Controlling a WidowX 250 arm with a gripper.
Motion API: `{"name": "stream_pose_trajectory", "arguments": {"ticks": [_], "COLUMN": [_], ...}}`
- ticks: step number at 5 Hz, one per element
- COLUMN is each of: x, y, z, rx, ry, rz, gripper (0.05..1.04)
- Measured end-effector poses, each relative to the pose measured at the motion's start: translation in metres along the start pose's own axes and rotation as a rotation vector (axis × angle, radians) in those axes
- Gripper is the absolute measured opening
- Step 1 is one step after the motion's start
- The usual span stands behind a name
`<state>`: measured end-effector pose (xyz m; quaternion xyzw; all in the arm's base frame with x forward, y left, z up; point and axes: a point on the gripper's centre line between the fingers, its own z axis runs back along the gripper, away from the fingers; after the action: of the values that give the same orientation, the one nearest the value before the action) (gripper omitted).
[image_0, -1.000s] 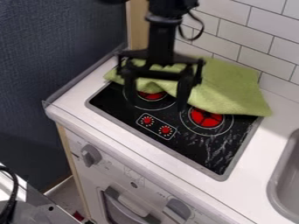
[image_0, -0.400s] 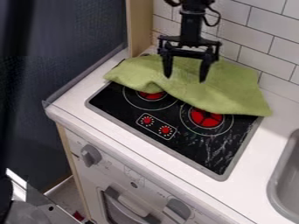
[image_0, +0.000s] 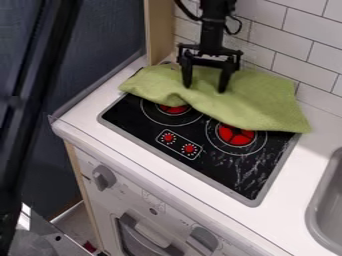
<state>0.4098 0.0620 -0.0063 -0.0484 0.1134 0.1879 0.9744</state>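
Hand (image_0: 204, 90) open, fingers apart, at the green cloth (image_0: 244, 102). Cloth rumpled over rear of stovetop (image_0: 230, 162); sink (image_0: 325, 202) right of stovetop.

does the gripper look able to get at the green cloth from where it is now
Probably yes: the gripper hangs over the green cloth with its fingers apart, and nothing visible blocks the way down. The cloth lies loosely across the stovetop; its height below the fingers is hard to judge.
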Motion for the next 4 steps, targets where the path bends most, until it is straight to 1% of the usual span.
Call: {"name": "stream_pose_trajectory", "arguments": {"ticks": [1,2,3,4], "x": [-0.011,-0.038,-0.069,-0.1], "y": [0.006,0.008,0.011,0.014], "z": [-0.013,-0.023,-0.032,-0.039], "rx": [-0.013,-0.027,-0.083,-0.102], "ry": [0.064,0.104,0.157,0.192], "rz": [0.023,0.07,0.108,0.168], "gripper": [0.999,0.999,0.999,0.999]}}
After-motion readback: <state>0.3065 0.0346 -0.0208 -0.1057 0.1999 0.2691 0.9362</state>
